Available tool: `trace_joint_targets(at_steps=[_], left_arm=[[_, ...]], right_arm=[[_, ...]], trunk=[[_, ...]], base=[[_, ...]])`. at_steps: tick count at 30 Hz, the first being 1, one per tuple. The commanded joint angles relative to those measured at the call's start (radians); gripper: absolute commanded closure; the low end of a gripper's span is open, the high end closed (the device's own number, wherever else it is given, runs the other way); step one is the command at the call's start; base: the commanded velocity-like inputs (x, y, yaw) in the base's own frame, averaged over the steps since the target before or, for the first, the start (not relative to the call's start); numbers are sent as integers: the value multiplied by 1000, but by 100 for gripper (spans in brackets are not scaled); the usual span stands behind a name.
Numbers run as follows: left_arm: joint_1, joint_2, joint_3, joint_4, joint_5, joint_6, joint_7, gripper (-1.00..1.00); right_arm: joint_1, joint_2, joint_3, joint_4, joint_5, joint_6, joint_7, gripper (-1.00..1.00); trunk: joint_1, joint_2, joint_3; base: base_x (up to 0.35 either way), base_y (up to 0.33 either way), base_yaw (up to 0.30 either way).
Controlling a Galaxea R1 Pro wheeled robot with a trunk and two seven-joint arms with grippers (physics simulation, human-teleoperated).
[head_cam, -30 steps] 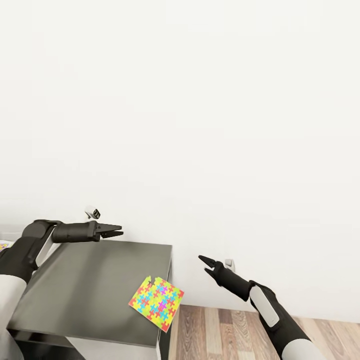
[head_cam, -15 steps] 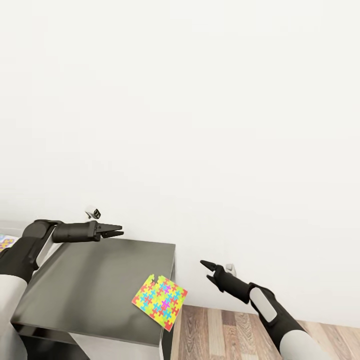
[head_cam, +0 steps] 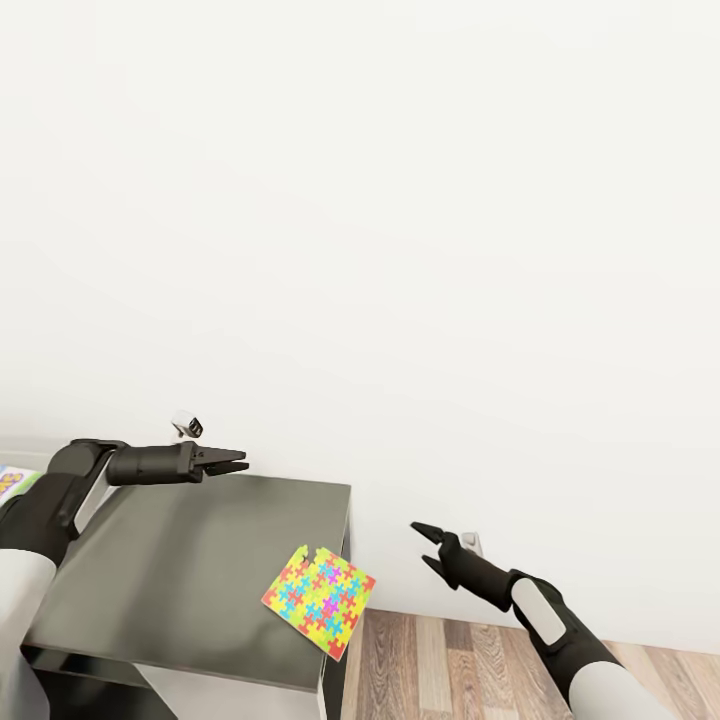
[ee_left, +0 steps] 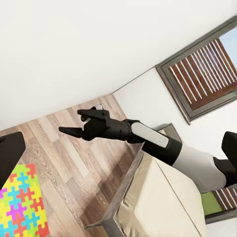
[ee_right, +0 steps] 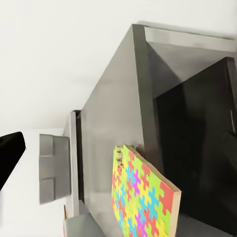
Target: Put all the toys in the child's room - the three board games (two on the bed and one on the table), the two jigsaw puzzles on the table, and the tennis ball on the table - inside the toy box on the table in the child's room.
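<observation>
One jigsaw puzzle (head_cam: pixel 318 601), a thin sheet of bright interlocking pieces, lies on the table's dark grey lower section (head_cam: pixel 190 560), near its right edge with a corner overhanging. It also appears in the left wrist view as the puzzle (ee_left: pixel 19 207) and in the right wrist view as the puzzle (ee_right: pixel 140 197). My left gripper (head_cam: pixel 238 461) hovers open and empty above the back edge of that section. My right gripper (head_cam: pixel 424 543) is open in the air beyond the table's right end, over the floor; the left wrist view catches the right gripper (ee_left: pixel 73 122) too.
A plain white wall fills the background. Wood-plank floor (head_cam: pixel 480 660) runs to the right of the table. A sliver of something colourful (head_cam: pixel 14 482) shows at the far left edge. The left wrist view holds a beige bed (ee_left: pixel 168 202) and a window with slatted blinds (ee_left: pixel 207 69).
The view has shifted slightly. My right gripper has dropped a little down and to the right. The left arm and the puzzle have stayed put.
</observation>
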Motion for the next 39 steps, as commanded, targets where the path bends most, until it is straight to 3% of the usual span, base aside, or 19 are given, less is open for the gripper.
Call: trace_joint_targets(at_steps=[1,26,31,35,39], left_arm=[[-1,1,-3,0,1,11,-4,-100],[-1,1,-3,0,1,10,-4,-100],[-1,1,-3,0,1,10,-4,-100],[-1,1,-3,0,1,10,-4,-100],[-1,1,-3,0,1,10,-4,-100]], right_arm=[[-1,0,-4,-1,-6,8,0,-100],[-7,7,-7,-2,6,11,-2,-100],[-19,10,-4,-1,6,59,-5,-100],[-32,13,0,-1,6,123,-41,-100],[-36,15,-1,-2,-2,152,-122,-100]], trunk=[[4,-8,-4],[100,-183,-77],[119,-218,-92],[134,-246,-105],[150,-274,-117]], base=[[0,0,0],[0,0,-81],[0,0,-8],[-30,0,-2],[-102,0,0]])
